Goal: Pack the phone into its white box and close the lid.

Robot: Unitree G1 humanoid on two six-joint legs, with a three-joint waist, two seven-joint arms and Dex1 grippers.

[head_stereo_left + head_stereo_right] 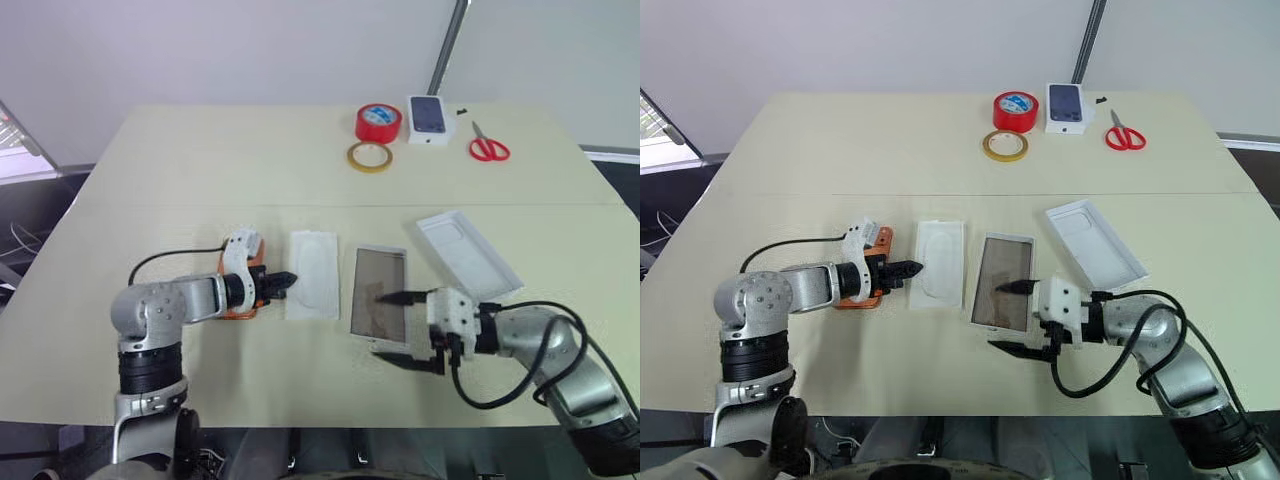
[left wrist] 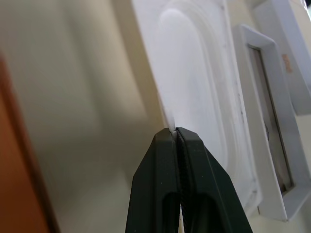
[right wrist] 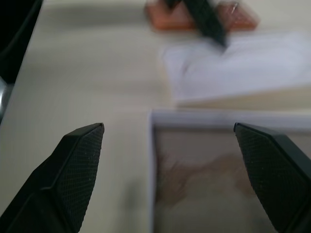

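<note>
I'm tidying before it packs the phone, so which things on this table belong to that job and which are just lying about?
For the job:
phone
box
lid
insert, pinched at its edge by the left pincer

Lying about:
red tape
yellow tape
small phone box
scissors

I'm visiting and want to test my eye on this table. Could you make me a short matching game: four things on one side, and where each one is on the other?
Things:
1. white box
2. lid
3. phone
4. thin white insert

Places:
A. lying partly under the left arm
B. its edge pinched by the left gripper
C. tilted, on the right of the tray
D. between the open fingers of the right gripper

Pairs: 1-D, 2-C, 3-A, 4-B
</note>
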